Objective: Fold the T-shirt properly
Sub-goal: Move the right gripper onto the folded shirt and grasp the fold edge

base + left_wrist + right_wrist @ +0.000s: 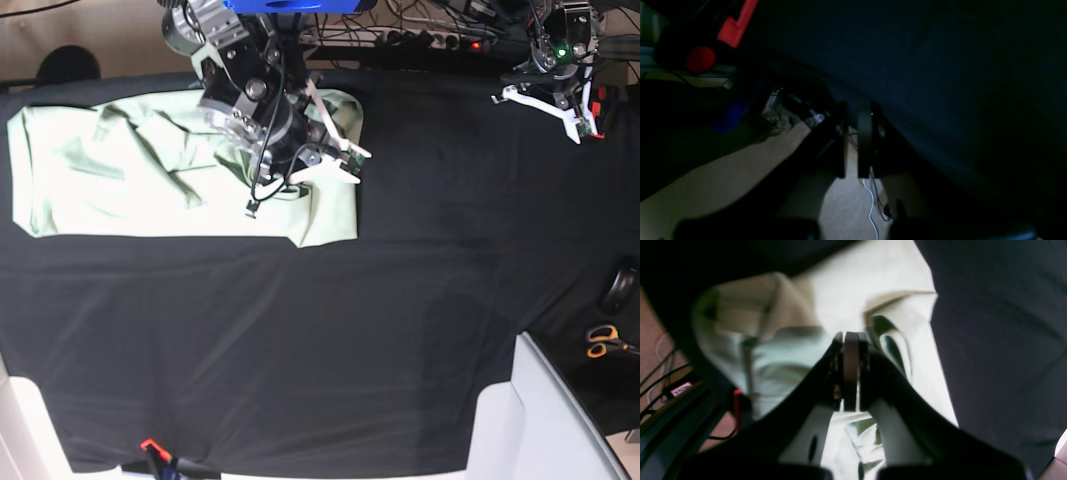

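The T-shirt (150, 185) lies spread on the black table cloth (330, 330) in the upper-left part of the base view, toward 10 o'clock from the table centre. Its long edge runs left to right, and creases mark its middle.

The right gripper (352, 166) sits over the shirt's right end, near the 2 o'clock corner of the fabric. In the right wrist view, the right gripper (850, 373) has its jaws pressed together. Pale mint fabric bunches directly around and below the fingertips. Whether a fold is pinched between them cannot be told.

The left gripper (578, 125) hangs at the table's far right edge, at 1 o'clock, well apart from the shirt. In the left wrist view, the left gripper (852, 143) is nearly closed, with only a narrow gap and nothing held.

A pair of scissors (603, 342) lies off the cloth at 4 o'clock.
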